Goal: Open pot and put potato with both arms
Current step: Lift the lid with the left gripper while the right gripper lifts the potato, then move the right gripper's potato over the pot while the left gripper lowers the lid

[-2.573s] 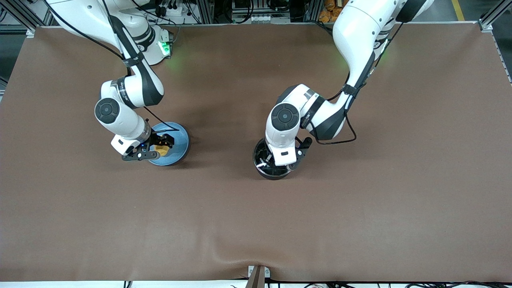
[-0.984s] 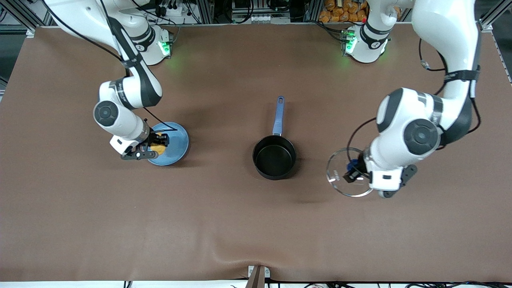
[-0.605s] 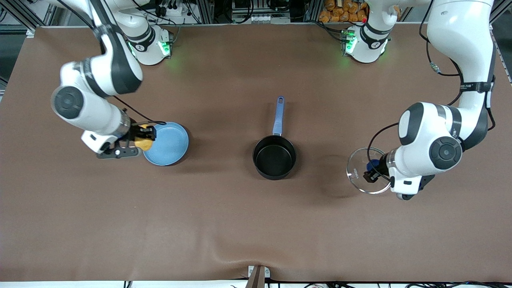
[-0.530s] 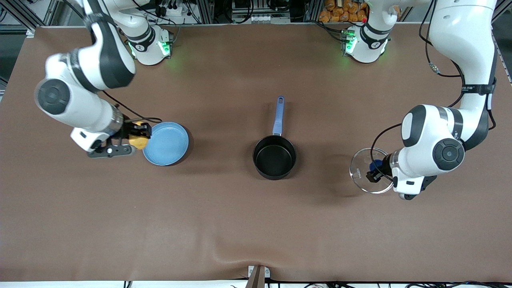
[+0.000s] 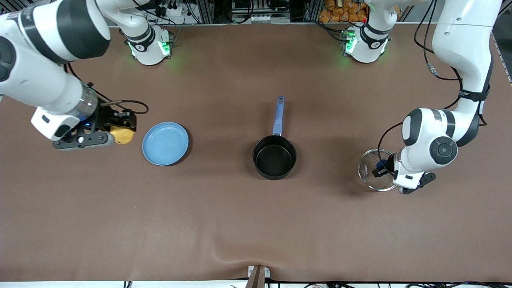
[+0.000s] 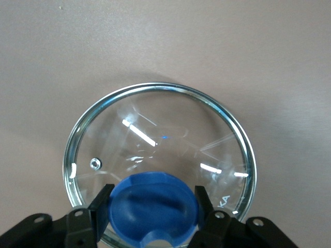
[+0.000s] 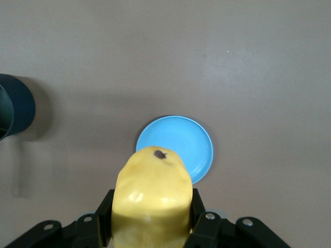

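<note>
**Two grips in place, pot standing open**

Both arms are carrying something. The right gripper is clamping the potato between its fingers, up in the air over bare table beside the plate, toward the right arm's end. The left gripper is pinching the blue knob of the lid, low over the table toward the left arm's end, well apart from the pot.

The pot is sitting uncovered mid-table, handle pointing toward the bases, so the opening step looks done and the potato's transfer is the step in hand. The next move calls for the right arm to be swinging across over the plate to above the pot's mouth, then lowering before releasing, so the potato is not bouncing off the rim. The left arm is probably setting the lid down.

Some things are hard to read. Whether the lid is touching the table is unclear. In the front view the left wrist is covering part of the lid, and the right arm's upper links are running off the frame. The right wrist view is showing only a sliver of the pot.
</note>
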Controlling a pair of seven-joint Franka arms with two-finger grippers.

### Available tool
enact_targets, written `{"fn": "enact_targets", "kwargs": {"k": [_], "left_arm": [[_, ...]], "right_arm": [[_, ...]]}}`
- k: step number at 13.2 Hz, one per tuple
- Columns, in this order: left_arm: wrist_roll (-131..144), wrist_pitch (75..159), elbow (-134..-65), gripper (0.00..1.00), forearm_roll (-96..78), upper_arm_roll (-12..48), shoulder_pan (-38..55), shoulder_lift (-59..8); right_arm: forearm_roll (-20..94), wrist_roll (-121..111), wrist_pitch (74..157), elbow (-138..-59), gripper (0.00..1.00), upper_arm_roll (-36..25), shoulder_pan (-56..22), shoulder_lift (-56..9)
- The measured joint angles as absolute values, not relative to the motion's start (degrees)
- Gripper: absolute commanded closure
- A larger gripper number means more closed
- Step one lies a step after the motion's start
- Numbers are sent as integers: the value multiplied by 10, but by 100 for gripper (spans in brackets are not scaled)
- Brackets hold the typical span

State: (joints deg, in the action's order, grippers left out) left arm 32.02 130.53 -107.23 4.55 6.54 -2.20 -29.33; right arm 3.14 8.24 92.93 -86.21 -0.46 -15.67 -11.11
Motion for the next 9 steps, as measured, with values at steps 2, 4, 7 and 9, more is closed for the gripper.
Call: {"fn": "enact_targets", "kwargs": {"k": [2, 4, 7, 9], "left_arm": [[278, 1328, -1096, 100, 46, 65, -40, -293], [257, 1341, -1110, 100, 46, 66, -46, -290], [215, 1353, -1124, 100, 53, 66, -56, -285], [178, 1360, -1127, 100, 55, 65, -73, -285]], "right_arm": [[32, 143, 958, -847, 100, -15, -214, -141], [32, 234, 995, -828, 100, -19, -280, -177], [31, 341, 1030, -781, 100, -25, -368, -244], [31, 387, 1055, -748, 100, -52, -423, -293]]}}
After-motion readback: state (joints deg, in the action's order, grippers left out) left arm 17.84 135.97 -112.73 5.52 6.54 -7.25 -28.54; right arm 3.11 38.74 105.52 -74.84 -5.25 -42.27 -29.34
